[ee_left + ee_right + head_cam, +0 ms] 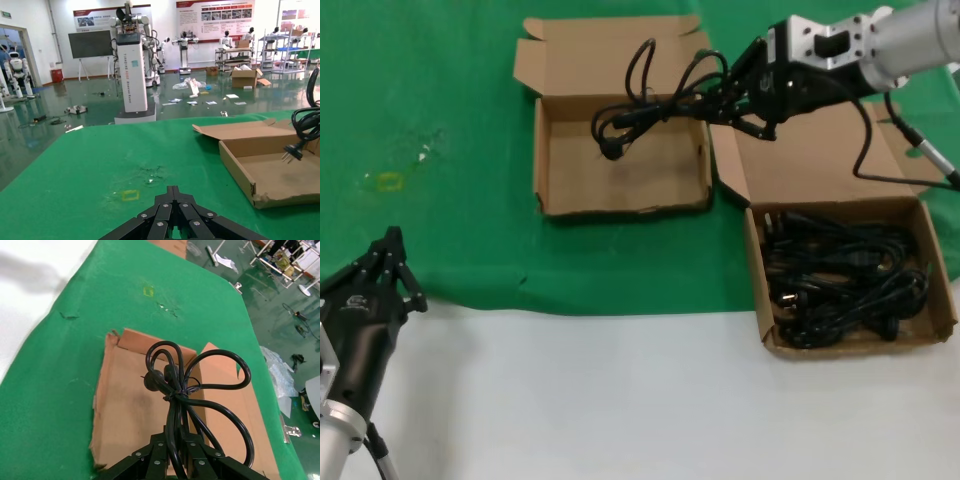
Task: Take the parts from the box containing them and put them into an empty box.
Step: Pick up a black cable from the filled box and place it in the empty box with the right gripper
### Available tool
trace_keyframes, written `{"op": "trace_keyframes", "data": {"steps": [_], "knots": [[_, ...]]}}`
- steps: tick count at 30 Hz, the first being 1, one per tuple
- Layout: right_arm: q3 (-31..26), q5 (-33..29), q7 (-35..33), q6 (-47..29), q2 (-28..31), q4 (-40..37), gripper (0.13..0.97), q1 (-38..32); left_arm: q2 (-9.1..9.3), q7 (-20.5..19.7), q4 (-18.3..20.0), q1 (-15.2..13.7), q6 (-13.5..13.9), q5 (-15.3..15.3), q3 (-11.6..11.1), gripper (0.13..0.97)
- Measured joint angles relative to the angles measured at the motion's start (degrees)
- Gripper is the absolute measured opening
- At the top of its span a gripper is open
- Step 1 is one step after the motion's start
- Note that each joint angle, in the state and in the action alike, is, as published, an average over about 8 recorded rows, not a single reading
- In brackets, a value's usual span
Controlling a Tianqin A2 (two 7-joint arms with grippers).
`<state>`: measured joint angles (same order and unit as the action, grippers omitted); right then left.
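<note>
Head view: the right gripper [725, 100] is seen at about one o'clock, clenched on a bundled power cord [655, 100] that is held in the air over the smaller cardboard box [620, 150]. The cord's loops and a pronged plug hang above that box's bare tray, at about twelve o'clock. The remaining cords [845, 275] are piled in the larger cardboard box [940, 270] at about three o'clock, just beside the smaller one. Both boxes are set on a green cloth [430, 200]. The left gripper [392, 262] is parked at about eight o'clock, near the cloth's front edge, well apart from the boxes, with its fingers drawn together on nothing. In the right wrist view the gripped cord [185, 390] is shown tied at its middle.
</note>
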<state>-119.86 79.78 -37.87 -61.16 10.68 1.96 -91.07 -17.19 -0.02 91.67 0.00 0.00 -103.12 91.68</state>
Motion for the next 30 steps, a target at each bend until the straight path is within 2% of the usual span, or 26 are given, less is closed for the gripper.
{"op": "trace_keyframes", "data": {"steps": [30], "knots": [[3.77, 2.34, -4.62, 13.82, -5.49, -1.39, 0.173, 6.36, 0.00, 0.00, 0.00, 0.00, 0.00, 0.00, 0.00, 0.144]]}}
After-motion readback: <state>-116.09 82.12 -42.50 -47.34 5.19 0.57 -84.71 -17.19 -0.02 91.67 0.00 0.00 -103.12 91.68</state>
